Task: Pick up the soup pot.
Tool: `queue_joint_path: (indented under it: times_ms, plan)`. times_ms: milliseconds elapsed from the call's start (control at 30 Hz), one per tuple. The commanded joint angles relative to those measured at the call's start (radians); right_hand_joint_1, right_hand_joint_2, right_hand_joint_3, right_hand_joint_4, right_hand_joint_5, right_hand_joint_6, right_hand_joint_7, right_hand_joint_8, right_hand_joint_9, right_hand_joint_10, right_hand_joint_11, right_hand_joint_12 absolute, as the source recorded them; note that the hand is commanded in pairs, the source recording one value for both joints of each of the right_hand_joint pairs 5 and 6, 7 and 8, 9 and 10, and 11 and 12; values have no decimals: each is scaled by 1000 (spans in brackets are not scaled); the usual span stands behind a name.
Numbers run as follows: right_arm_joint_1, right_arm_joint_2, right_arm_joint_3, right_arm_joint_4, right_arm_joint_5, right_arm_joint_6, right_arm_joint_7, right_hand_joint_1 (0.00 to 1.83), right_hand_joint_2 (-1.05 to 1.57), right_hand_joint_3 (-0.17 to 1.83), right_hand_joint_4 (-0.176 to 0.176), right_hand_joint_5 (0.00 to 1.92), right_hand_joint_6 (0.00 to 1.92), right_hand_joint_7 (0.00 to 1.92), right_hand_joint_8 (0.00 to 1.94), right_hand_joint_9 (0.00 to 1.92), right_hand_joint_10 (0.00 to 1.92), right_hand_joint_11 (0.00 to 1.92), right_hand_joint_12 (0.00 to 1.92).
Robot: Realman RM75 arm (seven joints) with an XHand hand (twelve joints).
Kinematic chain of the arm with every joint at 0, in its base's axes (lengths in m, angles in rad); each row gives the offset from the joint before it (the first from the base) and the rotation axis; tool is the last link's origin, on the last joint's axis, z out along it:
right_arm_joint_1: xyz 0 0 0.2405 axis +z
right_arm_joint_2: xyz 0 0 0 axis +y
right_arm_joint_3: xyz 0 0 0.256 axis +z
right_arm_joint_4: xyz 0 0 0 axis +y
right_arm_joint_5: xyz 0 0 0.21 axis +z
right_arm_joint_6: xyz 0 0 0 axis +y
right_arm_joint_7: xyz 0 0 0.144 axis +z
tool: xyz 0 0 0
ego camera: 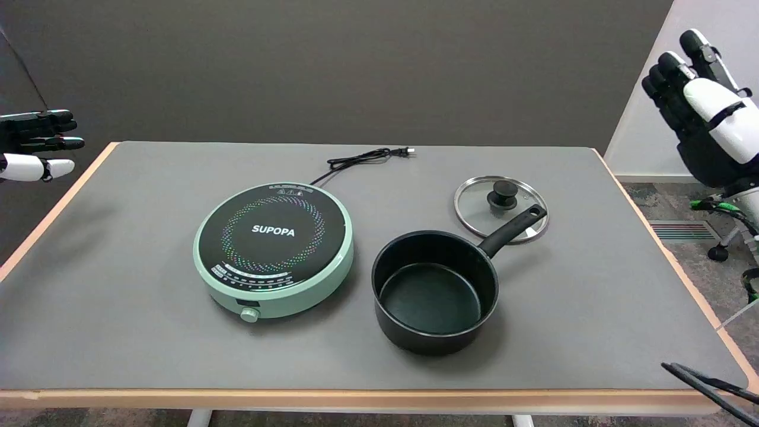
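The black soup pot (436, 292) stands upright and uncovered on the grey table (118, 296), right of centre. Its long black handle (513, 229) points up and to the right, its tip lying over the edge of the glass lid (474, 207). My right hand (705, 112) hangs in the air at the far upper right, beyond the table's right edge and well away from the pot. Its fingers are extended upward and apart, with nothing in them.
A mint-green SUPOPA induction cooker (274, 249) sits left of the pot, its black cord (362, 159) trailing toward the table's back. The idle left hand (35, 145) hovers at the upper left. A black cable loop crosses the lower right corner.
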State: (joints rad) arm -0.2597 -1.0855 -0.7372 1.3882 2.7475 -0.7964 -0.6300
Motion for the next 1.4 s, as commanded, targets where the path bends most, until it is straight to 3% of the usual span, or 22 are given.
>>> queue_joint_path:
  times_ms: [33,200,300,333,367,400,467,733,867,1067,1400]
  plan:
    - [42,35,18,-44,-30,-39,-60,455,1571,206,170,129,129,129,129,129,129,129,129]
    - [44,38,28,16,-59,-22,-87,461,1571,208,167,129,129,129,129,129,129,129,129]
    - [47,42,45,46,-102,-31,-180,530,1391,271,136,124,124,124,124,124,124,124,124]
    - [47,44,46,58,-113,-30,-217,561,1293,303,127,127,127,127,127,127,127,127,127]
    - [43,46,47,78,-129,-27,-270,705,830,442,101,140,140,140,140,140,140,140,140]
    - [38,46,47,94,-141,-23,-311,795,531,511,111,145,145,145,145,145,145,145,145]
    - [33,43,40,131,-170,-18,-417,863,305,594,113,148,148,148,148,148,148,148,148]
    - [50,11,-61,253,-262,22,-817,977,-62,806,164,344,344,344,344,344,344,344,344]
    - [62,6,-134,306,-336,47,-943,981,-273,910,159,379,379,379,379,379,379,379,379]
    - [58,-1,-246,398,-513,72,-1006,1083,-553,1031,123,279,279,279,279,279,279,279,279]
    - [-9,87,-365,367,-574,25,-1068,1108,-623,990,126,242,242,242,242,242,242,242,242]
